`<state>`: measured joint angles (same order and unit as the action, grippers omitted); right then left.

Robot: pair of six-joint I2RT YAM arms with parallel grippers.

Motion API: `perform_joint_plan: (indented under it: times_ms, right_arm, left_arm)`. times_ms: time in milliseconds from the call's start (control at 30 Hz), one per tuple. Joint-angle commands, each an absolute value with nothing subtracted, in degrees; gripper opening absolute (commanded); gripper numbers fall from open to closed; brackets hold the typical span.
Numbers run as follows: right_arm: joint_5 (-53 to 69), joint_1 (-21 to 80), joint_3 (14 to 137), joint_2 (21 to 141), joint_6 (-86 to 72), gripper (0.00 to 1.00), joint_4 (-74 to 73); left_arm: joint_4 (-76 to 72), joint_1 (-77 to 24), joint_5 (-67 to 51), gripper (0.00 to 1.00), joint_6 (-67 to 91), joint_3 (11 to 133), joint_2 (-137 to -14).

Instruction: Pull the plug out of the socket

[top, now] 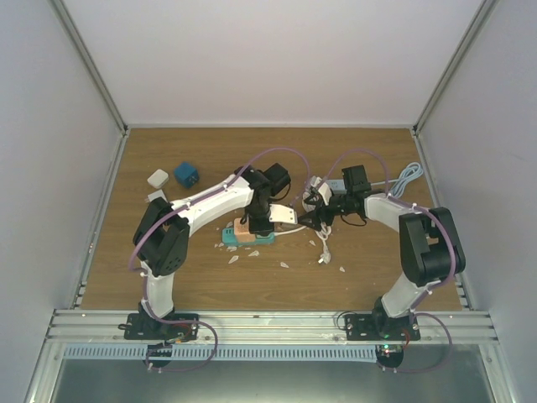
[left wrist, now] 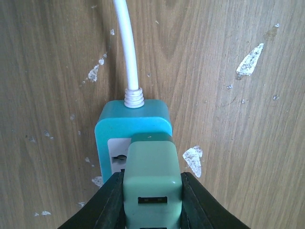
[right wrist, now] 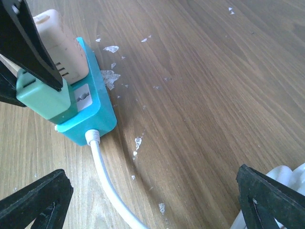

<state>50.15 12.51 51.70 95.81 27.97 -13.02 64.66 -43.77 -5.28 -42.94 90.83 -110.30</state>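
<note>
Two arms are on the table point(top: 377, 277), and one teal socket strip point(left wrist: 133, 124) lies flat between them near the middle. Count the plugs in it: two, standing side by side. The green plug point(left wrist: 151, 171) sits in the end socket nearest the strip's one white cord point(left wrist: 127, 47). The beige plug point(right wrist: 59, 47) sits in the next socket along, on the side away from the cord. In the left wrist view the left fingers point(left wrist: 107, 205) press on both sides of the green plug, one black pad against each flank, so that's a grip on it. The plug is seated in the strip, its base down in the teal housing. In the right wrist view one white socket face shows just beside the green plug. The right fingers point(right wrist: 35, 200) are spread wide with nothing between them but bare wood and the cord running underneath. They sit on the cord end of the strip, apart from it. Off to the rear left there's one blue block point(top: 186, 174) with two white blocks point(top: 157, 177) just beside it, all well apart from the strip. One coiled white cable point(top: 409, 176) rests at the rear right. Pale flecks point(left wrist: 250, 59) dot the wood around the strip, too many and too small to count.
</note>
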Motion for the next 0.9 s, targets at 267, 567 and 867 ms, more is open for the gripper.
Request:
perform_joint_plan:
  times_ms: [267, 567, 867]
  right_arm:
    - [52.7, 12.2, 54.7, 99.1, 32.6, 0.92, -16.6]
    - [50.3, 16.9, 55.9, 102.0, 42.2, 0.78, -23.6]
    - [49.3, 20.2, 58.5, 104.6, 36.2, 0.52, -22.6]
  left_arm:
    - [64.6, -43.8, -5.5, 0.22, -43.5, 90.4, -106.7]
    - [61.0, -42.5, -6.8, 0.22, -43.9, 88.1, -107.5]
    - [60.9, -42.1, -9.7, 0.18, -43.9, 89.7, -107.3]
